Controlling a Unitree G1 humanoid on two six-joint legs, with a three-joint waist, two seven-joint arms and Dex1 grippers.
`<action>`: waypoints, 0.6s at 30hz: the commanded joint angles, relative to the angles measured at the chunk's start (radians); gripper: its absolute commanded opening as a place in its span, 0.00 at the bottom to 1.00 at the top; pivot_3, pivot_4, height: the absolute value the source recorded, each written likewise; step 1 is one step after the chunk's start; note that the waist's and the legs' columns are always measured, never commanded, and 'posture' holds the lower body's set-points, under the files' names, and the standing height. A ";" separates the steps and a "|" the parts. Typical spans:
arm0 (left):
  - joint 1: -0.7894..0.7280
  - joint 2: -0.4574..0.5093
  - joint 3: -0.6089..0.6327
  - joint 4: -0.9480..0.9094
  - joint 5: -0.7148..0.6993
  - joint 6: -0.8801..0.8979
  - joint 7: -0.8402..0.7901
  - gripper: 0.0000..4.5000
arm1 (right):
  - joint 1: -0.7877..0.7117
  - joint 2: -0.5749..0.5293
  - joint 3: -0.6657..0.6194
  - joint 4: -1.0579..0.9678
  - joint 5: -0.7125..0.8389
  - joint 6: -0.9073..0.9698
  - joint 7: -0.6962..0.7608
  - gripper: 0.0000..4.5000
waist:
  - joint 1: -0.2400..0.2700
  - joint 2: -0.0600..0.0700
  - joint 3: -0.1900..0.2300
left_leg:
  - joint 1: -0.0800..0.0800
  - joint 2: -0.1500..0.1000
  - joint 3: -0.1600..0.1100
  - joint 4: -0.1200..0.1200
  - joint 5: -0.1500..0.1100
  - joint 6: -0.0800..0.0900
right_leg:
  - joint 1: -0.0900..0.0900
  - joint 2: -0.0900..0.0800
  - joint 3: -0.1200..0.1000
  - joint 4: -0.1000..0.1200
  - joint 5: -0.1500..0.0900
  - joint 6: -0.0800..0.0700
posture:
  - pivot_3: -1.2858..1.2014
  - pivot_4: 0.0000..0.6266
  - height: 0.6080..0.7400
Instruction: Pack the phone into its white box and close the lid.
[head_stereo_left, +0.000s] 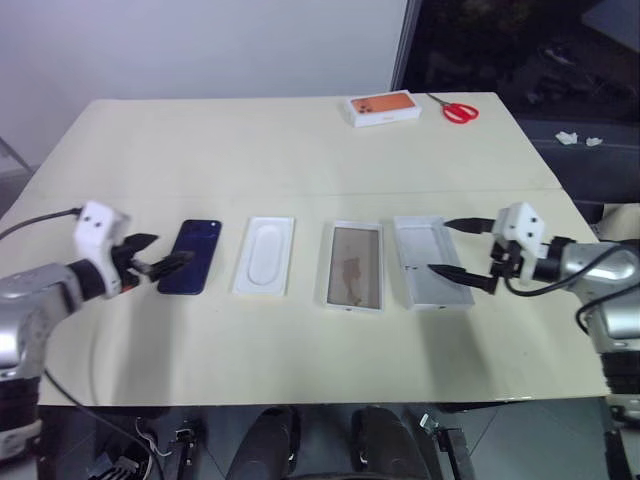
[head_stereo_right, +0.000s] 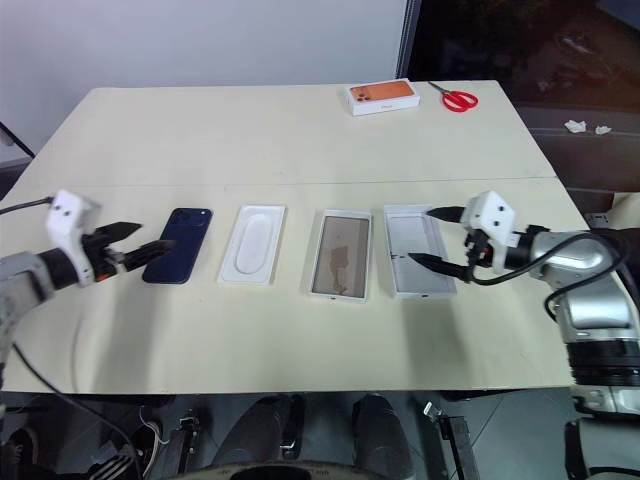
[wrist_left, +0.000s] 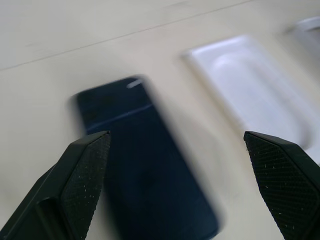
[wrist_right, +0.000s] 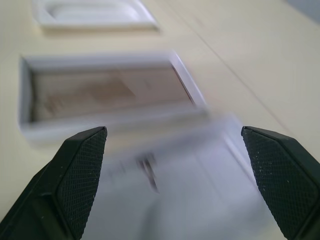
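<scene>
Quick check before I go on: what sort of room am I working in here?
Probably a lab or office test area, not a home: a plain cream worktable against a bare white wall, red scissors and an orange-topped box at its far edge.

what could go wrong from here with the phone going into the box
The phone lies flat on the table, so the open left gripper may slide it rather than lift it. The insert sits between the phone and the white box, so a low carry could knock it. The right gripper over the lid may nudge it.
</scene>
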 joint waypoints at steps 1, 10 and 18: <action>-0.037 -0.005 0.011 -0.042 -0.055 0.139 0.052 1.00 | -0.020 -0.002 0.005 -0.067 -0.009 0.009 -0.023 1.00 | -0.001 0.000 0.000 | 0.000 0.000 0.000 0.000 0.000 0.000 | 0.000 0.000 0.000 0.000 0.000 0.000 | 0.52 0.24 1.00; -0.141 -0.145 0.032 0.019 -0.107 0.313 0.189 1.00 | -0.095 0.002 0.089 -0.130 -0.031 0.123 -0.036 1.00 | 0.002 0.000 0.000 | 0.000 0.000 0.000 0.000 0.000 -0.001 | -0.001 0.001 0.000 0.001 0.000 0.000 | 0.52 0.24 1.00; -0.259 -0.341 0.120 0.119 -0.130 0.441 0.358 1.00 | -0.111 0.004 0.106 -0.150 -0.038 0.105 -0.023 1.00 | 0.004 -0.002 0.000 | -0.001 -0.001 0.000 0.003 0.002 -0.004 | 0.000 0.001 -0.001 0.001 0.000 0.000 | 0.52 0.24 1.00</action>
